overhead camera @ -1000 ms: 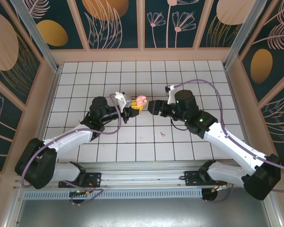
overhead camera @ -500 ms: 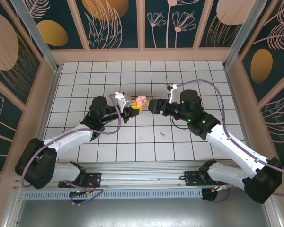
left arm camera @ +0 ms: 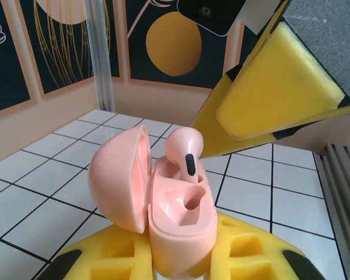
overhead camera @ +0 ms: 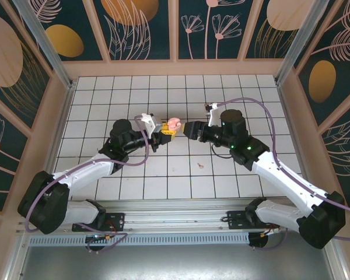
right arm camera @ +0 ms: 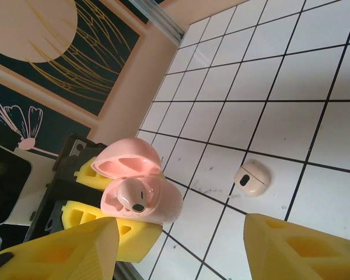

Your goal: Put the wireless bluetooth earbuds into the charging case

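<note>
My left gripper (overhead camera: 165, 133) is shut on the pale pink charging case (overhead camera: 174, 123), held above the tiles with its lid open. In the left wrist view the case (left arm camera: 181, 219) sits between the yellow pads, and one earbud (left arm camera: 184, 153) stands in its far slot, head sticking up; the near slot is bare. My right gripper (overhead camera: 189, 129) hovers just right of the case, open, nothing between its yellow fingers (right arm camera: 58, 251). The right wrist view shows the case (right arm camera: 157, 201), the earbud (right arm camera: 130, 197) in it, and a second earbud (right arm camera: 252, 178) lying on the tiles.
The loose earbud (overhead camera: 200, 165) lies on the white tiled floor (overhead camera: 105, 105) about two tiles nearer than the grippers. Tan walls and aluminium posts (overhead camera: 41, 44) ring the floor. A right finger (left arm camera: 280, 87) hangs close above the case in the left wrist view.
The right arm's wrist has shifted slightly while its gripper stays beside the case. The left arm and the case have not moved.
</note>
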Tool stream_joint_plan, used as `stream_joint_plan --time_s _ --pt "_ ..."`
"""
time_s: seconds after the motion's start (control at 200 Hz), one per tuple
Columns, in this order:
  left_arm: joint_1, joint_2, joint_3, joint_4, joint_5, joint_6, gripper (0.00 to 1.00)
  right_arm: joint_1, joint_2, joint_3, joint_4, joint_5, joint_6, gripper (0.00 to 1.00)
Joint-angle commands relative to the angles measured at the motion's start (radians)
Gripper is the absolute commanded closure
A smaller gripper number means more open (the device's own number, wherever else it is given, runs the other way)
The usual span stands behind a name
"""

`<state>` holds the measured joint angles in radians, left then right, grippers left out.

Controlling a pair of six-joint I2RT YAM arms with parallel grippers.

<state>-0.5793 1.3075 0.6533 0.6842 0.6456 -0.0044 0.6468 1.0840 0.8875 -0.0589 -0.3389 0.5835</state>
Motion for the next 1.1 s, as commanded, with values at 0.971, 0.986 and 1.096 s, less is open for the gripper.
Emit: stream_joint_plan --time_s 0.971,0.986,1.096 --pt "-0.004 -0.027 0.026 0.017 0.023 0.007 0.84 -0.034 0.003 0.067 0.026 -0.031 -0.025 0.43" --pt "-0.004 -0.028 0.027 0.017 0.023 0.007 0.84 -0.034 0.003 0.07 0.027 -0.034 -0.026 0.43" --pt "-0.005 -0.027 0.026 0.018 0.022 0.007 0.84 -0.035 0.024 0.086 0.032 -0.064 -0.027 0.43"
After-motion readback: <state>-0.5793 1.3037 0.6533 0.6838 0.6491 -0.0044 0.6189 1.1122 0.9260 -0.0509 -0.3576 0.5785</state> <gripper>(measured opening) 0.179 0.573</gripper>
